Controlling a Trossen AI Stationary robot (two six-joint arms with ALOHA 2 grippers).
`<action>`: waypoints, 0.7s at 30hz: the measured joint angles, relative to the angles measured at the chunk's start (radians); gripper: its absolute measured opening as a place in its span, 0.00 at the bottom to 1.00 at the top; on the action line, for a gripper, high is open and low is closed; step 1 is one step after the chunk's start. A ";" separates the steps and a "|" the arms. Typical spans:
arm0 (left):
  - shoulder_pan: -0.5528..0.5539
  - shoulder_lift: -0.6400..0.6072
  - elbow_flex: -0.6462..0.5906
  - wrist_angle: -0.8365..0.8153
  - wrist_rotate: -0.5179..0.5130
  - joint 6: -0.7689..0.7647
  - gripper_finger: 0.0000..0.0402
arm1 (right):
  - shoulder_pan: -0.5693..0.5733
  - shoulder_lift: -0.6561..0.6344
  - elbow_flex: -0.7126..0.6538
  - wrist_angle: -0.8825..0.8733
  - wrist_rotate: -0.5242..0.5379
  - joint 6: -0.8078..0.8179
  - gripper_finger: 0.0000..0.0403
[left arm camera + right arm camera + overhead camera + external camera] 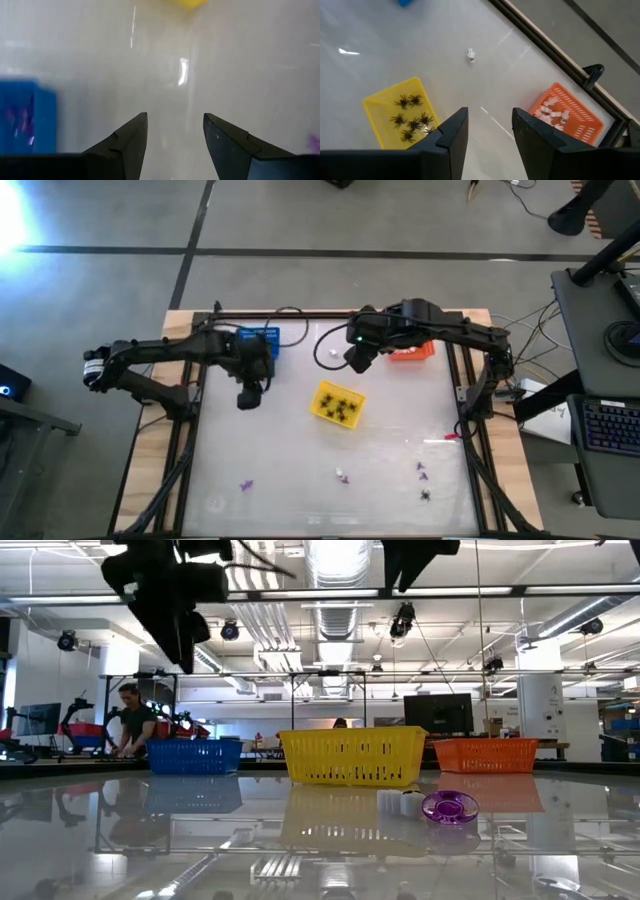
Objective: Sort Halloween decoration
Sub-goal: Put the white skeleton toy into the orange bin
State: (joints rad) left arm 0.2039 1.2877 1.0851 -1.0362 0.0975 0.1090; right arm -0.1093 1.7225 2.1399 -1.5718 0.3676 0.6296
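Note:
The decoration pieces are spread about. Black spiders lie in the yellow basket. White bits lie in the orange basket. Purple bits lie in the blue basket. Loose on the table are a white piece at the far middle and, near the front edge, a purple piece, a white piece, a purple piece and a black spider. My left gripper hangs open and empty above the table near the blue basket. My right gripper hangs open and empty between the yellow and orange baskets.
The glossy table has a black frame rail along its far edge and wooden side strips. A small red thing lies at the right. In the low view a purple ring lies before the yellow basket. A person stands far behind.

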 joint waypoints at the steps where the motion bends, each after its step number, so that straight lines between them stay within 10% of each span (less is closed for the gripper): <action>1: -0.024 0.000 0.000 0.024 -0.002 -0.008 0.44 | 0.000 -0.007 0.000 0.000 0.000 -0.002 0.36; 21: -0.146 0.003 -0.001 0.574 0.004 -0.092 0.44 | 0.002 -0.162 -0.001 0.000 -0.054 -0.044 0.36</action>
State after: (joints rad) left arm 0.0583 1.2907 1.0840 -0.4619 0.1016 0.0171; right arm -0.1070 1.5608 2.1391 -1.5714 0.3134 0.5858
